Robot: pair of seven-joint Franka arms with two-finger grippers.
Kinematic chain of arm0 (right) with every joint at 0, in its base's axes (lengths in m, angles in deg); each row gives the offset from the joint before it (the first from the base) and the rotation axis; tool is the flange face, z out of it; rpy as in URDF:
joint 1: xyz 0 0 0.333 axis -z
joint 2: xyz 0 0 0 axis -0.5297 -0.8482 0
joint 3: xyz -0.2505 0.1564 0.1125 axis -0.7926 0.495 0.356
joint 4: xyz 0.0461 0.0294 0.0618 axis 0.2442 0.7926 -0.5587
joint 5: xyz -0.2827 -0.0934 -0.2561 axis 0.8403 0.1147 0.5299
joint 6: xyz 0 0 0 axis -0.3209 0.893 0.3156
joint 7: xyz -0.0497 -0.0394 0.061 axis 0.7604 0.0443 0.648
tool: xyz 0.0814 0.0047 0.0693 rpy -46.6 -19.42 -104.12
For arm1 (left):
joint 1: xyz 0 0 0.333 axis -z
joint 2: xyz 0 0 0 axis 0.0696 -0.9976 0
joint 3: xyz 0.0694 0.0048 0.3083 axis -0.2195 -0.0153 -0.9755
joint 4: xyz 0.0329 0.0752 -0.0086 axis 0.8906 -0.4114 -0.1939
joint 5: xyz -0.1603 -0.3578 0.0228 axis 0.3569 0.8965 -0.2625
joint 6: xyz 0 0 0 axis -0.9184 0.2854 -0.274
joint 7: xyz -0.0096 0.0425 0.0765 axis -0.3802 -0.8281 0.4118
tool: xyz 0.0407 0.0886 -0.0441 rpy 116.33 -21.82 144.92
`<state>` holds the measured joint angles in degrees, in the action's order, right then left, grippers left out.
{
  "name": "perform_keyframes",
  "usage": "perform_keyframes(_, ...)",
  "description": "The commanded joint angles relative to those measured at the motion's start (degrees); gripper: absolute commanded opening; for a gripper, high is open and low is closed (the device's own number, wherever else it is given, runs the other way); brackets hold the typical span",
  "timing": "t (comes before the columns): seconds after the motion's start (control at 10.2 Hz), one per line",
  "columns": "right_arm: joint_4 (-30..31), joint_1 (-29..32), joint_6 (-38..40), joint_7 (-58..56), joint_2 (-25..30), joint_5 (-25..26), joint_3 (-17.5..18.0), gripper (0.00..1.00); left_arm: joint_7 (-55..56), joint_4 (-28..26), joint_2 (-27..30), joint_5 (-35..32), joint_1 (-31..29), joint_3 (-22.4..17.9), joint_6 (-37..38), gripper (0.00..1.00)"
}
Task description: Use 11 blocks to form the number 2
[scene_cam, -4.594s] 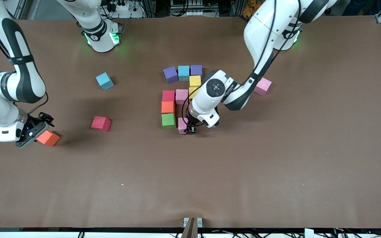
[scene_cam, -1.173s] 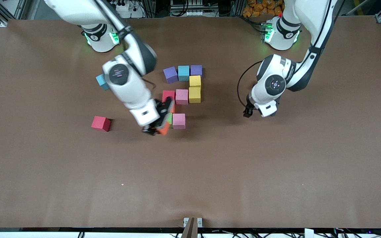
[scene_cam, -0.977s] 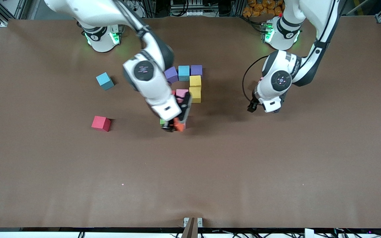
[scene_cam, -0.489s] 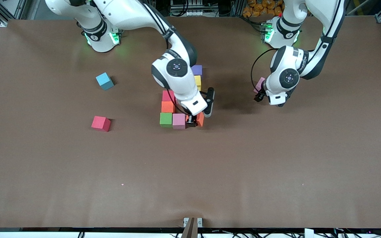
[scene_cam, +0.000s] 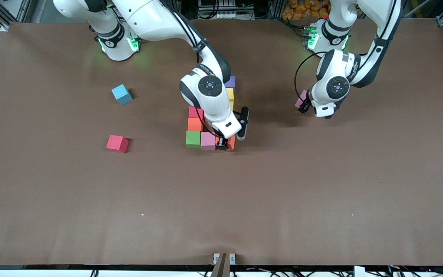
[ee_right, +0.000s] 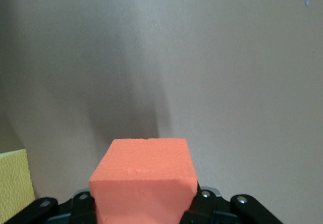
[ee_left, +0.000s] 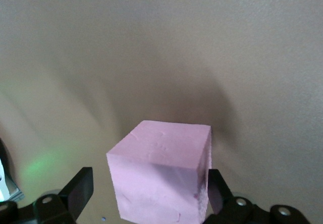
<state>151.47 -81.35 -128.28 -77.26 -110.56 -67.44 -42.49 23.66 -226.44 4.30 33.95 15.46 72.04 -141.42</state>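
The partly built number 2 point(scene_cam: 195, 124) lies mid-table. Its visible blocks are purple point(scene_cam: 229, 81), yellow point(scene_cam: 229, 94), red point(scene_cam: 195, 112), orange, green point(scene_cam: 193, 139) and pink point(scene_cam: 208, 141); my right arm hides the rest. My right gripper point(scene_cam: 223, 145) point(ee_right: 144, 204) is shut on an orange block point(scene_cam: 232, 143) point(ee_right: 144, 178), held low beside that pink block at the digit's near row. My left gripper point(scene_cam: 303, 108) point(ee_left: 149, 193) is open. Its fingers point(ee_left: 81, 188) stand on either side of a loose pink block point(scene_cam: 301, 98) point(ee_left: 161, 173) toward the left arm's end of the table.
A loose blue block point(scene_cam: 122, 94) and a loose red block point(scene_cam: 117, 143) lie toward the right arm's end of the table. One yellow block point(ee_right: 15, 183) shows at the edge of the right wrist view. Bare brown tabletop point(scene_cam: 221, 207) stretches toward the front camera.
My right arm has carried the orange block across the digit and down beside the pink block of the near row. My left gripper has moved over to the loose pink block, still open.
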Motion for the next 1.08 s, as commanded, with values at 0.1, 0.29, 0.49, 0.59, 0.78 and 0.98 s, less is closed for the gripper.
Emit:
perform_keyframes(0.1,-2.75,-0.2,1.52,-1.5,-3.58,-1.5,0.06,0.46,-1.16,-0.9,-0.28,0.74,-0.49,0.4,-1.14,1.0)
perform_keyframes(0.29,-3.72,-0.99,1.7,-1.41,-4.38,-2.37,0.06,0.45,-1.16,-0.9,-3.0,0.74,-0.4,0.32,-5.45,1.0)
perform_keyframes(0.49,-3.72,-1.35,1.7,-1.5,-4.55,-3.0,-0.2,0.45,-1.16,-0.9,-3.9,0.74,-0.4,0.32,-6.78,1.0)
perform_keyframes(0.59,-3.72,-1.35,1.78,-1.58,-4.73,-3.0,-0.29,0.45,-1.16,-0.9,-3.81,0.74,-0.4,0.32,-6.78,1.0)
perform_keyframes(0.78,-3.63,-1.26,1.78,-1.59,-4.91,-3.0,-0.29,0.45,-1.08,-0.81,-3.9,0.74,-0.4,0.32,-6.78,1.0)
perform_keyframes(0.98,-3.55,-0.91,1.7,-2.46,-4.91,-3.08,-0.29,0.45,-1.08,-0.81,-3.81,0.74,-0.31,0.4,-6.7,1.0)
